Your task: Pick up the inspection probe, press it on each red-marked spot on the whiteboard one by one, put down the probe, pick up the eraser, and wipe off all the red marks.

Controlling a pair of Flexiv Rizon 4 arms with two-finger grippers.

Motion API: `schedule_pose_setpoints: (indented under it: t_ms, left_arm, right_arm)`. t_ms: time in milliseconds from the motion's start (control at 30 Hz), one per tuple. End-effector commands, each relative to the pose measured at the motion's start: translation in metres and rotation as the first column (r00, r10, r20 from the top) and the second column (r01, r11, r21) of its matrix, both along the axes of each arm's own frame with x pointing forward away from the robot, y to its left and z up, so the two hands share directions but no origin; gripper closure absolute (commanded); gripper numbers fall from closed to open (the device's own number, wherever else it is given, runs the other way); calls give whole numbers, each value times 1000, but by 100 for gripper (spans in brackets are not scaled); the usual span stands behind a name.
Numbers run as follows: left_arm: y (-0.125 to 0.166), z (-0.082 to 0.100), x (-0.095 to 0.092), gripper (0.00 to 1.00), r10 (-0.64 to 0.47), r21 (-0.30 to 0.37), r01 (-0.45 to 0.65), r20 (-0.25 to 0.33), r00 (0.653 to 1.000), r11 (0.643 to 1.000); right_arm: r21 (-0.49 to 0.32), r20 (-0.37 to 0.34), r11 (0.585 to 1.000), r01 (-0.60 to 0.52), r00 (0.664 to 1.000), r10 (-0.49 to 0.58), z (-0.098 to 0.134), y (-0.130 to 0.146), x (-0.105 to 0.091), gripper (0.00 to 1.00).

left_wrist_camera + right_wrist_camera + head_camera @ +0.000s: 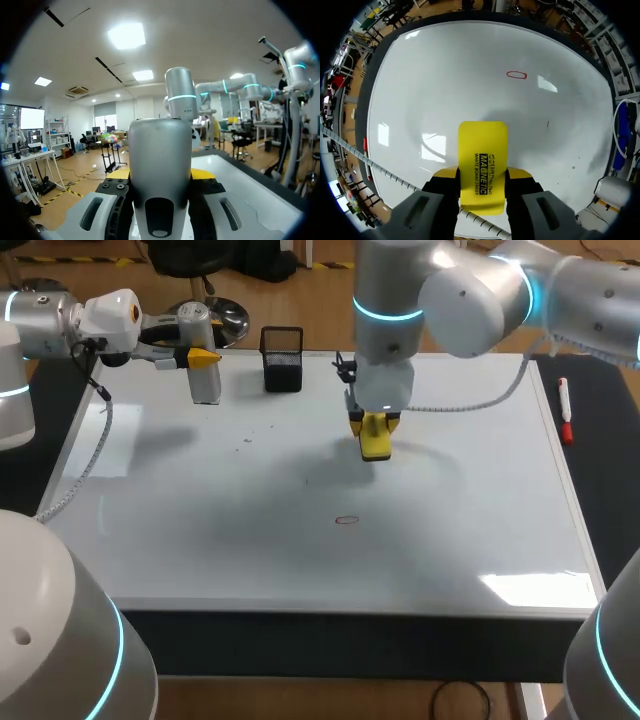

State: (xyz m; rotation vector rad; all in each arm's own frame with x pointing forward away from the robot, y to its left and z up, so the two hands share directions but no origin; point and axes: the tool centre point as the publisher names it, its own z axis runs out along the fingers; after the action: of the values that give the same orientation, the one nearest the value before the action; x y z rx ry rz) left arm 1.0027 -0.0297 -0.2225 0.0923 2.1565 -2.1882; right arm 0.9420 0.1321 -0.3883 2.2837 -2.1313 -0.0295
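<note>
We are holding the probe (206, 385) in our left hand (203, 358), whose fingers are clamped on its silver body from two sides. The probe is upright in the air at about 10 o'clock above the whiteboard (300, 560), close to the far left corner. Its foot is not touching the board. In the left wrist view the probe (160, 150) is filling the gap in the left hand (161, 174), with the yellow tips pressing on either side, and the whiteboard (235, 185) is stretching away beyond it.

Our right arm is coming in from the far right and is hanging its hand (374, 425) straight down, a little toward 12 o'clock from the board's middle. This right hand is gripping the yellow eraser (376, 447), fingers tight on its two sides. In the right wrist view the eraser (483, 150) is sticking out ahead of the right hand (483, 175) over the whiteboard (445, 75).

One red mark (347, 520), a small oval outline, is sitting near the board's middle, at 6 o'clock from the eraser and apart from it. From the right wrist the red mark (516, 75) is lying well ahead of the eraser.

A black mesh holder (282, 358) is standing at about 11 o'clock on the far edge, just beside the probe. We cannot tell what is inside it. A marker (565, 412) is lying on the dark table (600, 460) at 2 o'clock, off the board.
</note>
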Motion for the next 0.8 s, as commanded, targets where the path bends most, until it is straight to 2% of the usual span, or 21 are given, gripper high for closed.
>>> schedule_pose_setpoints:
  t_ms: [33, 433, 800]
  left_arm:
    - [-1, 2, -2, 100, 6, 1, -6, 2, 1000, 1000]
    - [-1, 2, -2, 100, 6, 1, -6, 2, 1000, 1000]
    - [-1, 2, -2, 100, 6, 1, -6, 2, 1000, 1000]
  right_arm:
    - [5, -18, 1000, -8, 1000, 8, -13, 12, 7, 100]
    - [34, -75, 999, -28, 997, 30, -37, 38, 14, 100]
    - [20, -101, 1000, 11, 995, -9, -49, 24, 18, 100]
